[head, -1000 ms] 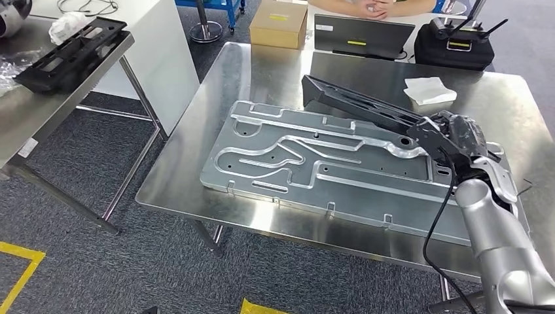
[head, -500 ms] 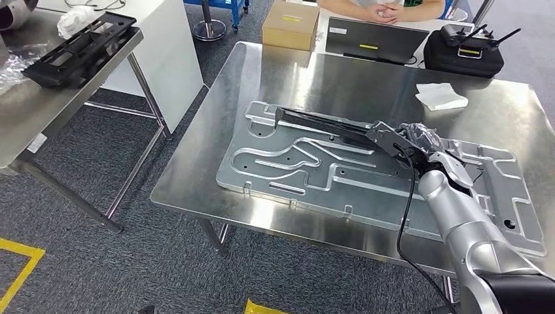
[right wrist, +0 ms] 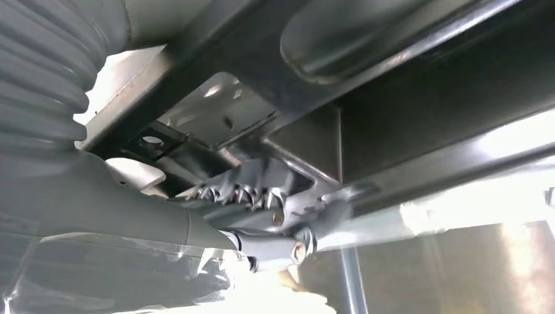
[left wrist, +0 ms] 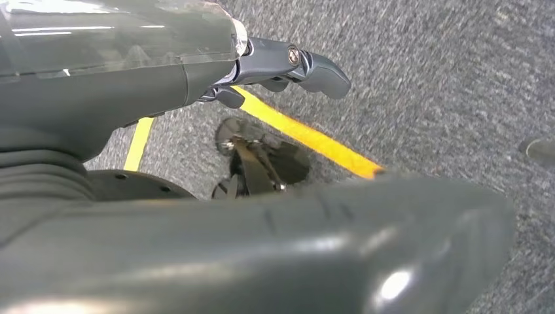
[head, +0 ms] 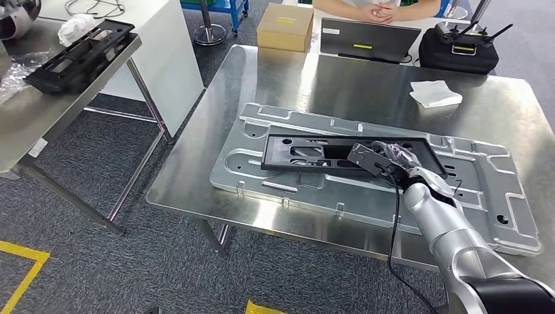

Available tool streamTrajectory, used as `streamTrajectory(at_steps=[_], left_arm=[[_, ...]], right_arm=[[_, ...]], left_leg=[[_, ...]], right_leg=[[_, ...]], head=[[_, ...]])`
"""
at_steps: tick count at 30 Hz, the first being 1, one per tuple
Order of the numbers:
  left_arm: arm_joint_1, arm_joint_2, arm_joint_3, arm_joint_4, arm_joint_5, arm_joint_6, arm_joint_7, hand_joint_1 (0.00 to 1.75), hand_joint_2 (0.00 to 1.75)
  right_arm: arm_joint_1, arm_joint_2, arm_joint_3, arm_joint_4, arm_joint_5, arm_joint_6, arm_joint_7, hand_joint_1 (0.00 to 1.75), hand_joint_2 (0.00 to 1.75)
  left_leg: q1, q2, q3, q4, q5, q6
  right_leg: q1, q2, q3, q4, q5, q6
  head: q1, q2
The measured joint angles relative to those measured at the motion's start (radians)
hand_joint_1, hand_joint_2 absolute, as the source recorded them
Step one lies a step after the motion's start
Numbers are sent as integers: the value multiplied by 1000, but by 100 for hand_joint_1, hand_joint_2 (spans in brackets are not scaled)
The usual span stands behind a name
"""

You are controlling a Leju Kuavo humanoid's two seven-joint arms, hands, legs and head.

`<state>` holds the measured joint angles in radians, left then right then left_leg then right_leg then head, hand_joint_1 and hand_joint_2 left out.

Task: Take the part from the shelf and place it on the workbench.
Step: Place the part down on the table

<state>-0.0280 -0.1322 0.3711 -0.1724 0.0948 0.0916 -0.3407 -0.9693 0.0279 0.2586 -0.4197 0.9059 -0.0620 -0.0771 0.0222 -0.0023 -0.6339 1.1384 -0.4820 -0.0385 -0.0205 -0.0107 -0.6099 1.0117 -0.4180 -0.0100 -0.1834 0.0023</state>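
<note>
Black plastic frame (head: 340,152) is over the stamped metal plate (head: 497,196) at centre frame, my right hand (head: 386,159) gripping its near edge; I cannot tell whether it fully rests there, so I'd make sure it is set down gently before lifting away.

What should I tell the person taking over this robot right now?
Right hand: grips the black part at its right portion.
Left hand: hangs over the carpet, holding nothing, fingers loosely curled.
Black part: is over the grey metal panel on the steel workbench; whether it fully rests there I cannot tell.
Done: part is off the shelf and brought to the workbench.
Left: make sure the part is set down, then let go with the right hand and pull the arm back.
A second black part sits on the side table.
</note>
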Motion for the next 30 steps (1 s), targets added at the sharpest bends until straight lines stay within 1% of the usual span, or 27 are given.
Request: streamTrajectory(at_steps=[1,2,3,5,6,7,8,10,11,12,13,14,15,16,17,18,20,21,22,23,24,25,26,27,28,29,30], left_arm=[[1,0,1,0,1,0,-1,0,0],[1,0,1,0,1,0,-3,0,0],[1,0,1,0,2,1,-4,0,0],[3,1,2,0,2,1,-6,0,0],[3,2,3,0,2,1,-8,0,0],[4,2,4,0,2,-1,-9,0,0],[3,2,5,0,2,-4,-10,0,0],[3,2,8,0,4,-13,-11,0,0],[3,2,10,0,8,-20,-12,0,0],[4,2,13,0,13,-27,-14,0,0],[4,1,16,0,17,-32,-15,0,0],[5,1,20,0,20,-35,-17,0,0],[5,1,22,0,20,-36,-18,0,0],[4,1,24,0,21,-35,-18,0,0],[4,1,26,0,21,-33,-18,0,0],[4,2,27,0,21,-30,-18,0,0],[6,2,28,0,21,-25,-17,0,0],[8,2,30,0,21,-23,-17,0,0],[9,2,32,0,21,-20,-17,0,0],[10,2,34,0,21,-18,-17,0,0],[10,2,36,0,22,-17,-17,0,0],[10,2,37,0,24,-16,-16,0,0],[9,2,39,0,27,-16,-16,0,0],[9,2,40,0,29,-16,-16,0,0],[8,2,42,0,31,-15,-16,0,0],[7,2,43,0,32,-15,-16,0,0],[6,2,44,0,32,-14,-15,0,0]], right_arm=[[-1,0,0,2,-3,0,-2,0,175],[-2,0,0,3,-6,0,-6,0,175],[-3,0,0,3,-11,0,-10,0,175],[-3,-1,-1,5,-21,-1,-22,0,175],[-3,-4,-2,5,-26,-1,-28,0,175],[-3,-8,-4,5,-31,-2,-36,0,175],[-2,-12,-8,4,-37,-3,-45,0,175],[3,-22,-19,3,-57,-6,-70,0,175],[8,-28,-27,-1,-77,-9,-90,0,175],[14,-34,-39,-10,-103,-11,-115,0,175],[20,-39,-53,-24,-136,-12,-142,0,175],[25,-43,-71,-47,-178,-10,-171,0,175],[29,-46,-90,-74,-222,-6,-194,0,175],[32,-48,-110,-105,-268,1,-211,0,175],[37,-52,-129,-138,-313,9,-220,0,175],[45,-56,-146,-173,-356,15,-225,0,175],[67,-63,-177,-248,-440,21,-227,0,175],[76,-66,-189,-289,-481,22,-226,0,175],[81,-69,-198,-328,-516,25,-223,0,175],[84,-72,-206,-365,-543,28,-219,0,175],[85,-76,-212,-396,-560,31,-215,0,175],[89,-80,-217,-422,-569,33,-212,0,175],[94,-83,-222,-443,-574,35,-209,0,175],[100,-86,-225,-460,-577,36,-208,0,175],[106,-88,-228,-474,-581,36,-208,0,175],[109,-90,-230,-488,-588,35,-211,0,175],[111,-92,-232,-504,-599,33,-214,0,175]], left_leg=[[-1,0,30,-63,22,2],[-3,0,49,-104,34,8],[-6,-1,55,-120,34,14],[-9,-1,54,-125,38,29],[-9,0,56,-130,41,35],[-8,1,58,-136,44,43],[-7,2,60,-140,48,51],[-8,2,59,-141,51,58],[-9,2,58,-140,52,59],[-9,0,58,-138,51,58],[-9,-1,58,-136,49,57],[-8,-2,58,-131,45,54],[-7,-2,56,-125,39,50],[-9,-3,51,-115,33,44],[-10,-5,45,-104,30,38],[-12,-6,39,-97,28,32],[-12,-8,29,-92,32,21],[-12,-7,25,-90,27,16],[-11,-5,18,-75,11,11],[-11,-3,5,-42,-16,7],[-10,-1,-13,14,-54,5],[-10,-1,-36,83,-93,3],[-11,-1,-55,146,-123,4],[-12,-1,-63,184,-137,8],[-15,-1,-52,183,-133,16],[-20,-1,-21,141,-113,28],[-28,-1,25,68,-86,46]], right_leg=[[-1,1,-3,4,-1,6],[-1,2,-7,6,0,13],[0,3,-11,7,1,19],[-1,5,-14,5,3,30],[-2,5,-17,10,-2,35],[-4,7,-26,29,-16,38],[-4,8,-44,69,-42,41],[-3,9,-106,201,-105,44],[-3,9,-135,261,-126,45],[-4,9,-152,290,-127,46],[-6,9,-151,281,-107,47],[-8,9,-132,233,-70,48],[-12,9,-106,167,-33,50],[-12,10,-82,109,-7,51],[-13,12,-65,69,6,48],[-11,13,-60,54,5,44],[-8,13,-61,52,1,30],[-8,12,-63,51,3,23],[-9,11,-66,50,6,16],[-10,11,-69,49,9,10],[-9,11,-71,48,12,5],[-6,10,-74,48,14,1],[-2,10,-77,48,17,-4],[3,10,-80,48,21,-8],[9,10,-83,48,24,-12],[16,11,-86,48,29,-16],[21,13,-89,47,34,-19]], head=[[0,0],[0,0],[0,0],[0,0],[0,0],[0,0],[0,0],[0,0],[0,0],[0,0],[0,0],[0,0],[0,0],[0,0],[0,0],[-1,0],[-2,0],[-3,0],[-4,0],[-4,0],[-4,0],[-5,0],[-5,0],[-5,0],[-5,0],[-5,0],[-5,0]])
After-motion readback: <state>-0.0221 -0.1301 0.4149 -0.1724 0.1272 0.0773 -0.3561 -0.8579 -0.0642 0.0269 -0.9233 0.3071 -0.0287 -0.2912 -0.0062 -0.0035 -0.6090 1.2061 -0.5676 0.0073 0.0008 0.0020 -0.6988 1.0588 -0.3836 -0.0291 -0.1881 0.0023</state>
